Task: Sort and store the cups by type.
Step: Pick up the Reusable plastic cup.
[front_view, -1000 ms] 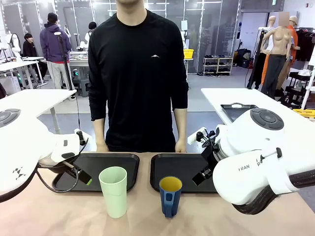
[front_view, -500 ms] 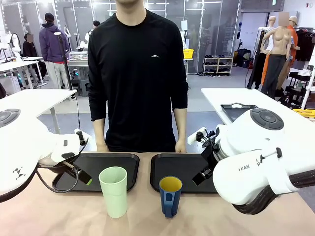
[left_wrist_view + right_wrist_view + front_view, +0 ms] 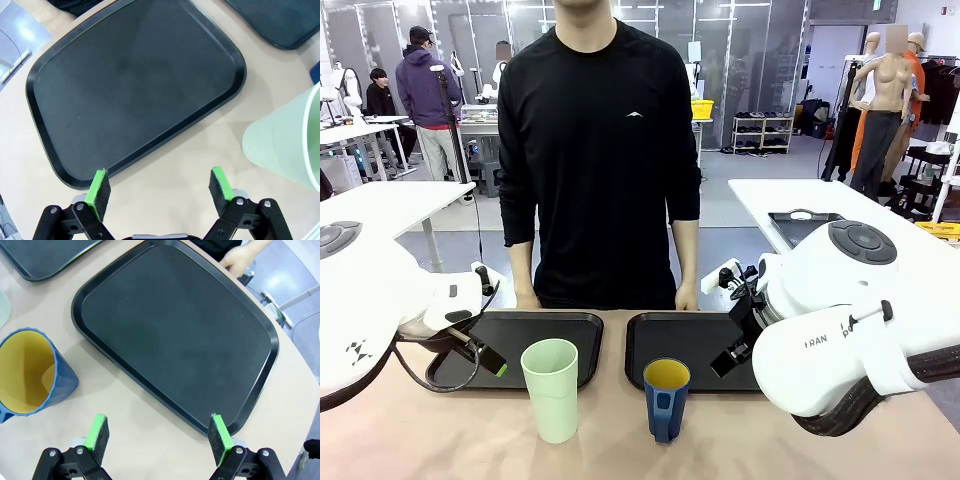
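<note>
Tan desk [image 3: 620, 445], person in a black long-sleeved shirt [image 3: 600, 150] standing at the far side. One of the person's hands [image 3: 527, 298] rests at the far edge behind the left tray, the other [image 3: 687, 297] behind the right tray.

Two flat black rectangular plastic trays lie side by side on the far half of the desk, a narrow strip of desk between them: left tray [image 3: 510, 335], right tray [image 3: 690, 335]. Both are bare.

Tall pale mint-green handleless plastic tumbler [image 3: 551, 390]: upright on the desk, mouth up, in front of the near right corner of the left tray, not in it.

Shorter dark blue mug with yellow inside [image 3: 665, 400]: upright on the desk, just before the near rim of the right tray, handle turned toward the robot's side. The two cups stand near each other and do not touch.

Left claw [image 3: 159, 175]: jaws spread wide, nothing between the green pads. It hangs over bare desk at the near rim of the left tray, with the tumbler off to one side and clear of the pads.

Right claw [image 3: 159, 420]: jaws spread wide, empty. It hangs over bare desk at the near rim of the right tray; the mug sits apart from it, untouched.
</note>
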Robot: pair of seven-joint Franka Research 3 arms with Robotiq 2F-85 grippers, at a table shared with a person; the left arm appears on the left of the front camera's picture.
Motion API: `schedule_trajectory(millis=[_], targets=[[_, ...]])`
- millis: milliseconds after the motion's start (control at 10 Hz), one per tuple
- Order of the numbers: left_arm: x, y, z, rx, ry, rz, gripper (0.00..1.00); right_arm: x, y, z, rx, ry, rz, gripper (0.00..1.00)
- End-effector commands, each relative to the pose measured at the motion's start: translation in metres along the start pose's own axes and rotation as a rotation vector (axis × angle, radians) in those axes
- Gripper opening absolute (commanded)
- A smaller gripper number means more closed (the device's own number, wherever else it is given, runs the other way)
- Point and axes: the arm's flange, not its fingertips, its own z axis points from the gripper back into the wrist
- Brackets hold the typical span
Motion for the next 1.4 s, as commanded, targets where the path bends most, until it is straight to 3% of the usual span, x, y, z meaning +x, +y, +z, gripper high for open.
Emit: schedule_trajectory(millis=[0, 300, 400, 800, 1300], targets=[[0.000, 0.000, 0.000, 0.000, 0.000, 0.001, 1.00, 0.000, 0.000, 0.000, 0.001, 0.000, -0.003, 1.00], [0.023, -0.013, 0.025, 0.098, -0.018, 0.035, 1.00, 0.016, 0.011, 0.032, -0.057, 0.026, -0.046, 1.00], [0.036, -0.020, 0.043, 0.127, -0.014, 0.013, 1.00, 0.026, 0.018, 0.057, -0.067, 0.014, -0.053, 1.00], [0.079, -0.044, 0.107, 0.191, -0.069, 0.149, 1.00, 0.056, 0.042, 0.149, -0.166, -0.039, -0.090, 1.00], [0.080, -0.060, 0.127, 0.195, -0.091, 0.075, 1.00, 0.052, 0.052, 0.165, -0.212, -0.061, -0.032, 1.00]])
